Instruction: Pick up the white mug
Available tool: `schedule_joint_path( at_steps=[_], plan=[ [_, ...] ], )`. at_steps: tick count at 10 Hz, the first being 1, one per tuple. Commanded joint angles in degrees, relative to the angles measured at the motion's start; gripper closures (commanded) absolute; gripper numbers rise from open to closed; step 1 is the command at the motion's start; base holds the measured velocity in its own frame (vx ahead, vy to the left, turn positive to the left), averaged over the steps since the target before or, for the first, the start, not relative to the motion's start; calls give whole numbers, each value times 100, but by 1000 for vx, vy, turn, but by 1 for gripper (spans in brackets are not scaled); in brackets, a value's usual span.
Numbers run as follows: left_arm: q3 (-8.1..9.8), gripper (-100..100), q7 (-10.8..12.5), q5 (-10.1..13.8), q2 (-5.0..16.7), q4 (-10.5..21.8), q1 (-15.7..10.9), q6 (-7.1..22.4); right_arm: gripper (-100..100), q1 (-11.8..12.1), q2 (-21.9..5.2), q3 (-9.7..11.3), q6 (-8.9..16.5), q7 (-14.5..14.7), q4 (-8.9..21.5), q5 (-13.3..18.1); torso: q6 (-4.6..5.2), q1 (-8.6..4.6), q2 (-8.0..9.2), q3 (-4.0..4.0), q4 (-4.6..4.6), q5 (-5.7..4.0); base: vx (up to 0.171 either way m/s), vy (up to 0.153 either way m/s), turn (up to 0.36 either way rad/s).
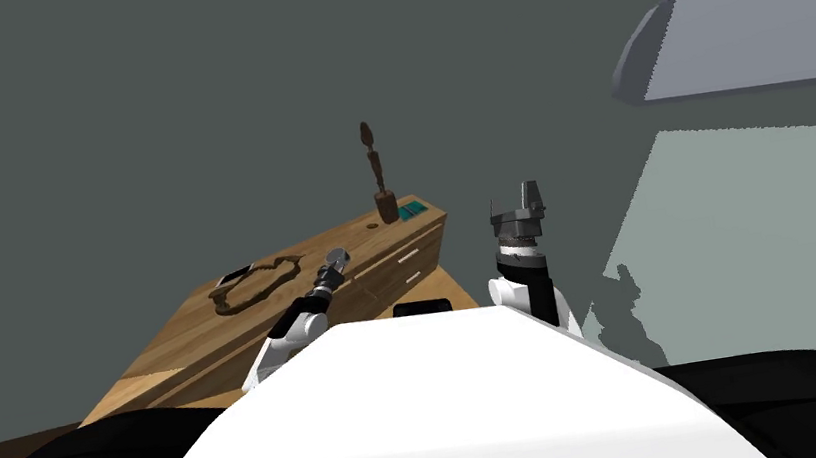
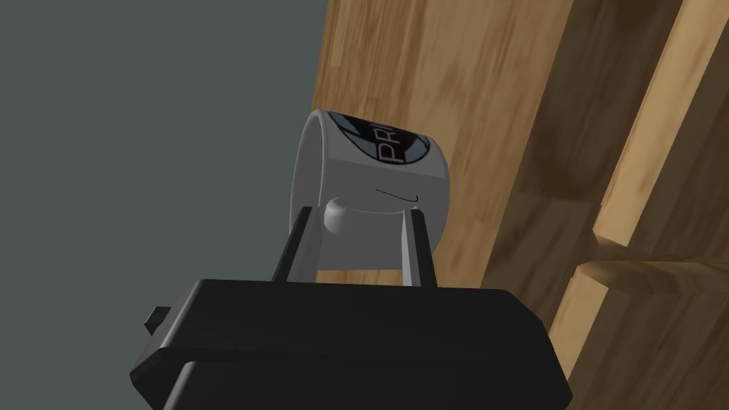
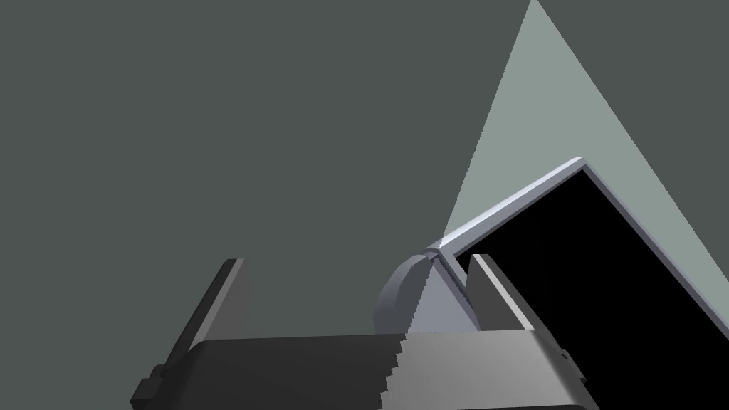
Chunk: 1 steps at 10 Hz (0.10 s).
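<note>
Mug [image 2: 370, 178], grey-white with dark print, tilted, left gripper [image 2: 359, 211] pinching its handle, wooden dresser [image 2: 498, 107] behind, right gripper [image 3: 356, 262] raised well apart, spread wide.

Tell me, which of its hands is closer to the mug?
Left. The left gripper is shut on the handle of the mug; the right gripper stands open, well apart from it.

The mug [image 2: 384, 178] in the left gripper [image 2: 359, 211] is close to the dresser [image 1: 211, 346], a figurine [image 1: 377, 180] on its far end
</note>
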Motion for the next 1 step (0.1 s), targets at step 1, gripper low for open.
schedule_joint_path(
  at_steps=[1],
  plan=[
    [0,0,0,0,0,0,0,0,0,0,0,0,0,0,0,0,0,0,0,0,0,0,0,0,0]
  ],
)
